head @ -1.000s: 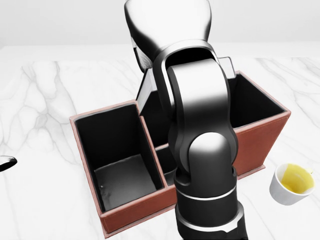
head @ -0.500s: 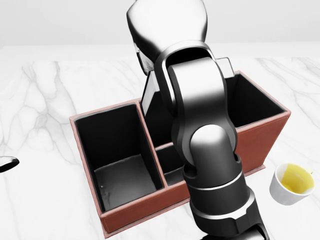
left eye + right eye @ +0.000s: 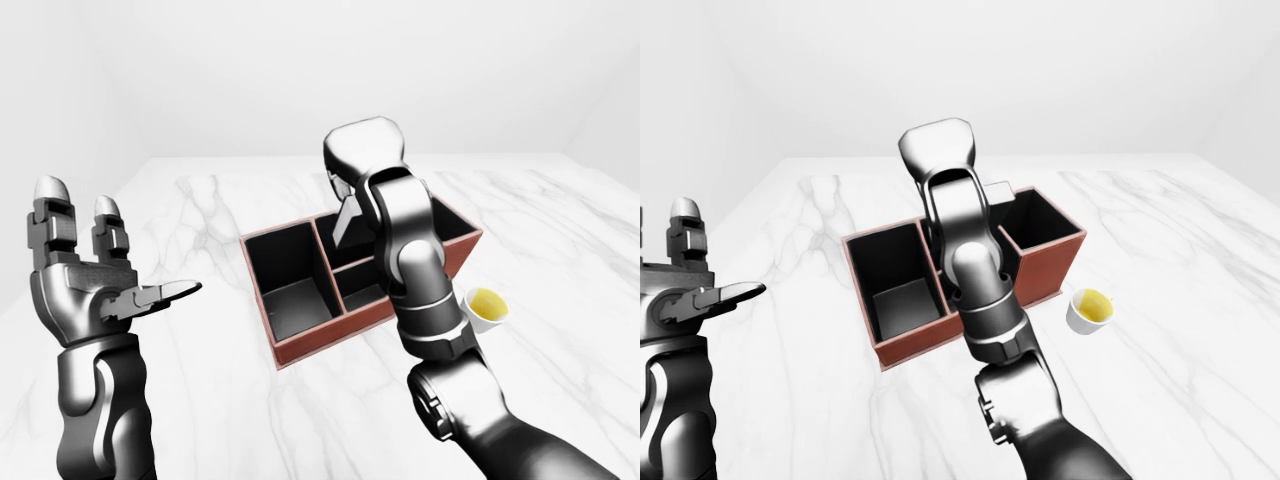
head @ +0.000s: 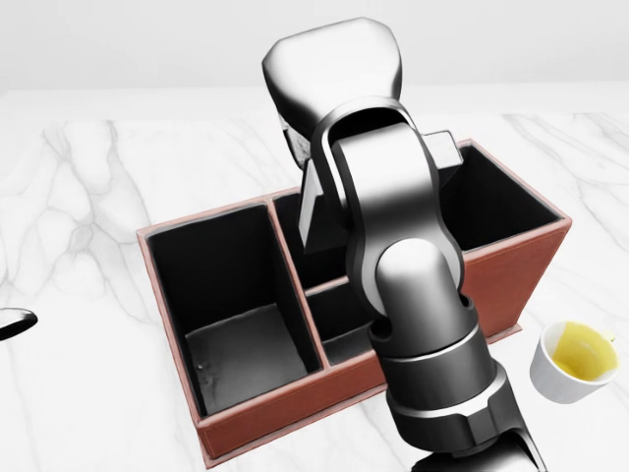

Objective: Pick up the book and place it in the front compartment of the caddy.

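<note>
The caddy is a red-brown box with black compartments on the white marble table. It has a large bay at the left and one at the right in the head view, with two small bays between them. My right hand hangs over the middle of the caddy and is mostly hidden by its own forearm. It holds the grey book tilted on edge, with the lower end down inside the upper middle bay. My left hand is open and empty, raised left of the caddy.
A white cup of yellow liquid stands on the table just right of the caddy's lower right corner. The table's far edge runs along the top of the head view, against a plain white wall.
My right arm has swung right and down, carrying the book right and lower into the caddy's middle. The caddy, cup and left hand have not moved.
</note>
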Available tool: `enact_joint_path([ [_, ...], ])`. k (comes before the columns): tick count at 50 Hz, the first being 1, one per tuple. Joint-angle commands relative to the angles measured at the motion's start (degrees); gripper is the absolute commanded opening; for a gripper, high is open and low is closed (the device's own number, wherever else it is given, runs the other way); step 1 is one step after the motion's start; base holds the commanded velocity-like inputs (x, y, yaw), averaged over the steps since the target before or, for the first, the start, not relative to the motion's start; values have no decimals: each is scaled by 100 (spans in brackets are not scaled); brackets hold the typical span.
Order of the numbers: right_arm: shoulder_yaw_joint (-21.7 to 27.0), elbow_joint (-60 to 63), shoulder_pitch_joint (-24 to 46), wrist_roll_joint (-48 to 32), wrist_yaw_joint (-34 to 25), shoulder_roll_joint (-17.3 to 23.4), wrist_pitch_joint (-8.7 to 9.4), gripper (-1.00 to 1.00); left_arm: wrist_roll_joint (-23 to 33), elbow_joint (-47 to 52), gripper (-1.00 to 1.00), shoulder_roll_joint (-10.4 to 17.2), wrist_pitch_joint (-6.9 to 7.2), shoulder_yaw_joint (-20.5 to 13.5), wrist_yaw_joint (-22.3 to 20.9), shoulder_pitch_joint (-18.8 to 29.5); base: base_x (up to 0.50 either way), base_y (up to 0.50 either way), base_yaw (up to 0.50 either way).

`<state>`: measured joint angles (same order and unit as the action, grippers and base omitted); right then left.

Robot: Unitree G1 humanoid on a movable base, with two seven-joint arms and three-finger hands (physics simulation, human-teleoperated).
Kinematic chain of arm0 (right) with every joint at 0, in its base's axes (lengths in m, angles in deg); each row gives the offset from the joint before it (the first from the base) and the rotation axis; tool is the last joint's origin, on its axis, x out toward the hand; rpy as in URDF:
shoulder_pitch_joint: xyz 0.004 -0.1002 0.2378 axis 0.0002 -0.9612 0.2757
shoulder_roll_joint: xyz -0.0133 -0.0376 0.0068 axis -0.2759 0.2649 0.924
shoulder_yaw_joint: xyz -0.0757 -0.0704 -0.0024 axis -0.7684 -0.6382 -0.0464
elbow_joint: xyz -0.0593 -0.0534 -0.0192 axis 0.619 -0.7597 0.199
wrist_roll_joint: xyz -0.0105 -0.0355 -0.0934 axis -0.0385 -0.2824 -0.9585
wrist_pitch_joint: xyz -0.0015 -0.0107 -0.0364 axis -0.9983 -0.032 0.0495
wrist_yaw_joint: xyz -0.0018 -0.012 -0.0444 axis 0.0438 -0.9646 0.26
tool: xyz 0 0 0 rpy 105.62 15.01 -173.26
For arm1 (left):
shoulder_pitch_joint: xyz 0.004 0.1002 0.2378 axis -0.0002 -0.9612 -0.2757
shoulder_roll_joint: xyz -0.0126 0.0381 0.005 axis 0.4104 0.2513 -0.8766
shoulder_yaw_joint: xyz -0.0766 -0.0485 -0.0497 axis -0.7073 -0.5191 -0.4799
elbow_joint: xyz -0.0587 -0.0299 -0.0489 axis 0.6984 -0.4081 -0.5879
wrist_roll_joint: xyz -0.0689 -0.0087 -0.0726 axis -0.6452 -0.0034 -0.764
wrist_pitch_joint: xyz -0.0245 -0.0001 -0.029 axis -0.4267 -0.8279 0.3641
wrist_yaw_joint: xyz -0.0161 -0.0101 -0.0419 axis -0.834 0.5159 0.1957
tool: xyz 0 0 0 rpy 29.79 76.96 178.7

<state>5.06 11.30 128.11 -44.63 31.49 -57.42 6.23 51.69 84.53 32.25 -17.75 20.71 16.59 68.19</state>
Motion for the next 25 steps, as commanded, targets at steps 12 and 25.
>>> enact_joint_path([
  [12, -16, -765, 70, 181, 1, 171, 0, -100, 57, -15, 100, -25, 0, 50, -34, -10, 0, 0, 0],
  [25, -14, -1527, 397, 361, 1, 191, 0, -100, 42, -26, 100, -34, 0, 70, -51, -13, 0, 0, 0],
])
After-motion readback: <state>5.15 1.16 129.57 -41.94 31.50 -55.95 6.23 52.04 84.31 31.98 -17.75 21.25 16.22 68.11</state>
